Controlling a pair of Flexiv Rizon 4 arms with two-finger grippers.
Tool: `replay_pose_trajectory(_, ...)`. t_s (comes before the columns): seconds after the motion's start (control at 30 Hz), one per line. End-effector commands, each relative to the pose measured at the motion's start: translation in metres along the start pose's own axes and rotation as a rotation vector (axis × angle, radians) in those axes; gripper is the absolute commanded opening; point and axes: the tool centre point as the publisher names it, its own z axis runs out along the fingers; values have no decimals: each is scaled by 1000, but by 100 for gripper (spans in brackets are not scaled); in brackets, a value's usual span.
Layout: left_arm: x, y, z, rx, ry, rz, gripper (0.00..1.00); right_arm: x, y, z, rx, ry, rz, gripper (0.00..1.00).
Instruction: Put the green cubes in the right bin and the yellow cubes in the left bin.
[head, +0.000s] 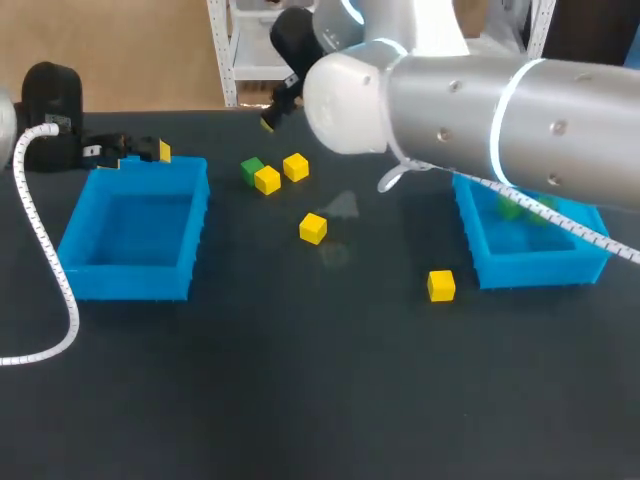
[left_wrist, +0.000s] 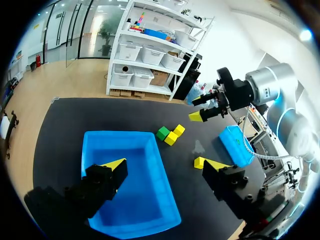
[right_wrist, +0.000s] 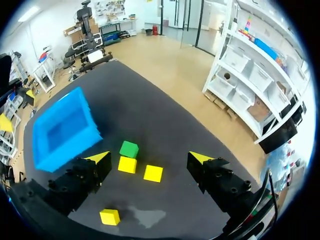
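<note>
Left hand (left_wrist: 165, 164), right hand (right_wrist: 150, 157) wide open

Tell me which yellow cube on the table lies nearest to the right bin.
The lone yellow cube, just off the near corner of the right bin. The other three yellow cubes lie much farther from it.

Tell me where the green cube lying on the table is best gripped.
From above, pinching the green cube across its two clear side faces. A yellow cube sits tight against another face, so a finger probably will not fit there.
</note>
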Motion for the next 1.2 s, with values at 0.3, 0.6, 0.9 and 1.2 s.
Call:
replay_pose_trajectory(0.3, 1, 1, 0, 7, -4, 2, 100, -5, 26, 14, 15, -38, 42, 100)
replay_pose_trajectory(0.6, 1, 1, 0, 7, -4, 2, 100, -4, 32, 25, 18, -54, 52, 100)
replay_pose_trajectory(0.9, 1, 1, 0, 7, -4, 2, 100, -2, 36, 37, 29, -37, 43, 100)
replay_pose_trajectory(1.2, 1, 1, 0, 7, -4, 2, 100, -1, 39, 51, 26, -28, 40, 100)
